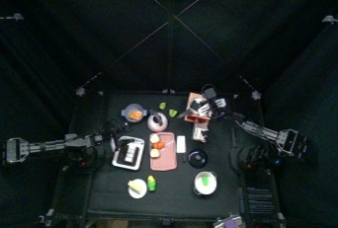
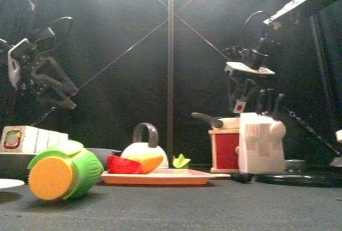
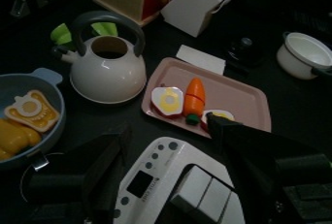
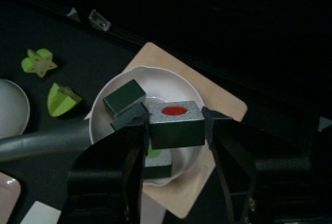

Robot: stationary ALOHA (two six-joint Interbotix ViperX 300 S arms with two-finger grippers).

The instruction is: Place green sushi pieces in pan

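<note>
My right gripper (image 4: 178, 155) is shut on a green sushi piece (image 4: 176, 125), a dark green cube with a white top and a red dot. It holds the piece above the white pan (image 4: 155, 84), where other dark green pieces lie. In the top view this gripper (image 1: 201, 105) is at the table's back. Two bright green lumps (image 4: 60, 99) lie on the table beside the pan and also show in the top view (image 1: 165, 106). A pot (image 1: 199, 159), pale inside, stands toward the front right and shows in the left wrist view (image 3: 306, 53). My left gripper (image 3: 169, 165) is open over a white toy device (image 3: 169, 187).
A white kettle (image 3: 104, 68), a pink tray (image 3: 247, 97) with toy food, a blue bowl (image 3: 33, 82), and a wooden box (image 2: 227, 150) stand mid-table. A white bowl (image 1: 207, 183) and a small plate (image 1: 138, 187) sit near the front edge.
</note>
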